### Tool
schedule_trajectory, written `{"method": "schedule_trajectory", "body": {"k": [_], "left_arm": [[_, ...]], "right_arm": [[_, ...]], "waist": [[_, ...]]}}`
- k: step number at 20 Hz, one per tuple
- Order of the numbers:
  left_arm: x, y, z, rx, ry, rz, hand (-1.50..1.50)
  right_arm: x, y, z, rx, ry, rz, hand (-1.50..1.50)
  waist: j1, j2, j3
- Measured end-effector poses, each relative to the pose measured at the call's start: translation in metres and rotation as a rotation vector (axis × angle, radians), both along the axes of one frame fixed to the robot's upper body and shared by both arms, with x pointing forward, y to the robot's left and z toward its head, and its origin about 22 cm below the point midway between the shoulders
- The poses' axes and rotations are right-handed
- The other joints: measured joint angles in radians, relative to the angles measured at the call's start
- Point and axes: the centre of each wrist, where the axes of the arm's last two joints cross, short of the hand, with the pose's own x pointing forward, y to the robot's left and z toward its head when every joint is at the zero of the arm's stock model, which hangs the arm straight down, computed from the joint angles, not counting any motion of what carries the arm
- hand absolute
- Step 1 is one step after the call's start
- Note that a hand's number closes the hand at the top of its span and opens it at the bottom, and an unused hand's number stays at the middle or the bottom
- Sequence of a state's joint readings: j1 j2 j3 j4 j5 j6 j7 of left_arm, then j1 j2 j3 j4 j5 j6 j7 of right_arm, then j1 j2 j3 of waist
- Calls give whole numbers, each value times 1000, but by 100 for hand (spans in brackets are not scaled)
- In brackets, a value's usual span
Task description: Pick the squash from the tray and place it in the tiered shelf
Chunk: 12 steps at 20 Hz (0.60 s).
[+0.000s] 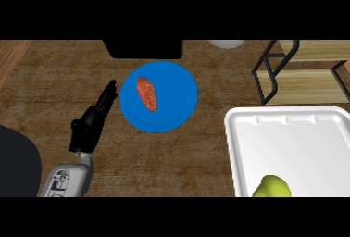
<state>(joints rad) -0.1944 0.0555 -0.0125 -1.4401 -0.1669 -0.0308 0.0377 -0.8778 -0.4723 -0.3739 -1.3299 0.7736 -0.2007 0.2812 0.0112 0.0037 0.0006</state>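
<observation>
fingers (108,95): left hand's, straight and stretched out, holding nothing; tips just beside the blue plate's left rim, whether touching can't tell
left hand (89,125): black, on a grey forearm (68,178) entering from the lower left, edge-on to the view so the thumb is hard to make out
right hand: not visible
hands count: one seen
blue plate (174,102): one, round, on the table's middle, carries one orange-red oblong piece of food (147,94) lying left of its centre; what kind can't tell
squash (272,187): one, yellow-green, in the white tray's near part, lower half cut off by the view's edge
white tray (287,139): one, at right, its right side and near end cut off
tiered shelf (304,69): one, dark frame with light wooden boards, far right, behind the tray, partly out of view
table (178,162): brown wood grain
far edge: a black block (143,48) and a pale round thing (226,43), both cut off, can't identify
lower left: a dark rounded shape (17,162), partly cut off
</observation>
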Motion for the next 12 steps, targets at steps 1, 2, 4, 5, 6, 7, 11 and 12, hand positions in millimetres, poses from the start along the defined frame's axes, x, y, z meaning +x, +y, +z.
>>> {"method": "schedule_trajectory", "body": {"k": [1, 2, 4, 5, 6, 7, 11, 12], "left_arm": [[0, -1, -1, -2, 2, 0, 0], [1, 0, -4, -3, 1, -4, 0], [0, 3, -1, 2, 2, -5, 0], [2, 0, 0, 1, 2, -6, 0], [-1, -4, -3, -3, 3, -5, 0], [-4, -2, -6, -4, 4, -6, 0], [-5, 3, -3, -1, 0, 1, 0], [-7, 2, -5, -1, -3, 1, 0]], "right_arm": [[4, -2, -5, 12, -9, 7, 150], [8, -7, -3, 19, -16, 15, 150], [13, -16, -5, 32, -22, 21, 150], [16, -21, -4, 38, -24, 25, 150], [19, -26, -6, 40, -24, 28, 150], [23, -28, -4, 43, -22, 31, 150], [24, -43, -16, -6, 51, -118, -150], [26, -47, -17, -4, 61, -159, -150]], "waist": [[0, 0, 0], [0, 0, 0], [0, 0, 0], [0, 0, 0], [0, -1, 0], [2, 0, 0], [-1, -1, -1], [1, 0, -1]]}}
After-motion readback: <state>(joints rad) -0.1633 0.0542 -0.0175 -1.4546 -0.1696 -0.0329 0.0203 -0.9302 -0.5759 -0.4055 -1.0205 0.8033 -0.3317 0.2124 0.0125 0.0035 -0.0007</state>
